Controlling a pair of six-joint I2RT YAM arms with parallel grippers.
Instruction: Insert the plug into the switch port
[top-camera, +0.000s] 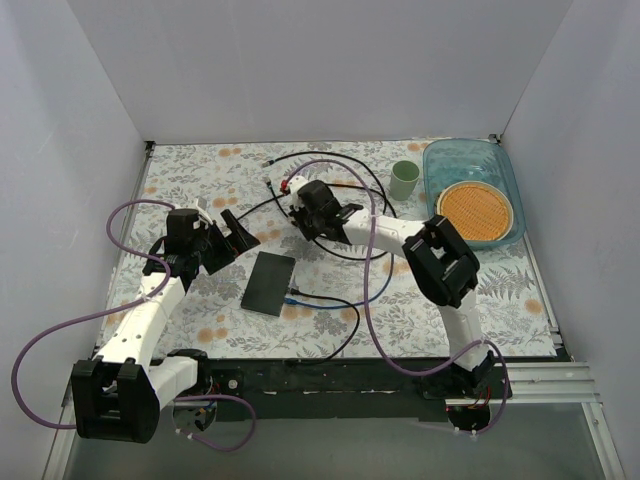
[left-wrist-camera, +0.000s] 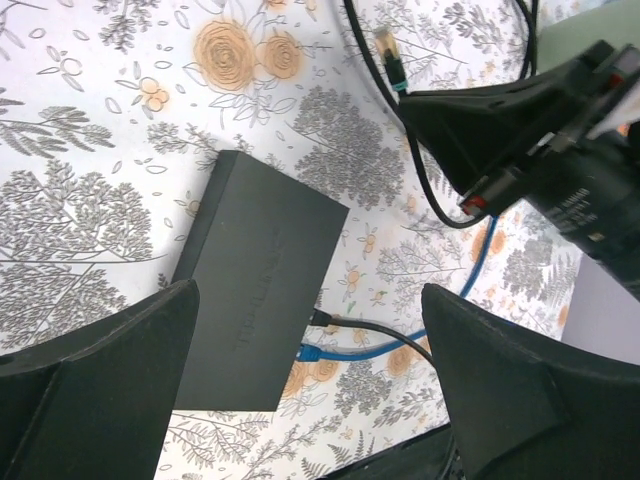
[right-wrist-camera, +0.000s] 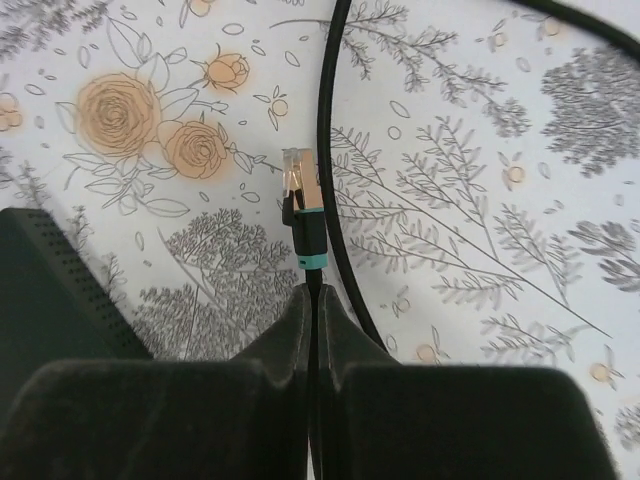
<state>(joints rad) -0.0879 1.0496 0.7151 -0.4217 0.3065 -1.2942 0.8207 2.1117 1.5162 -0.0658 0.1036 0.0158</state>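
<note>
The plug (right-wrist-camera: 303, 215), gold-tipped with a teal collar, sticks out just ahead of my right gripper (right-wrist-camera: 314, 295), which is shut on the black cable right behind it. That plug (left-wrist-camera: 392, 60) hangs over the floral cloth, apart from the switch. The switch (top-camera: 268, 283) is a flat dark grey box lying at mid-table. Its port edge (left-wrist-camera: 312, 335) holds a blue plug and a black plug; the free sockets are hidden from view. My left gripper (left-wrist-camera: 310, 295) hovers open above the switch (left-wrist-camera: 260, 290), with nothing between its fingers. From above, the right gripper (top-camera: 297, 205) sits up and right of the box.
Black cable (top-camera: 345, 170) loops lie behind the right gripper, and a blue cable (top-camera: 330, 300) runs right from the switch. A green cup (top-camera: 404, 180) and a blue tray (top-camera: 500, 165) holding an orange disc (top-camera: 477, 212) stand at the back right. White walls enclose the table.
</note>
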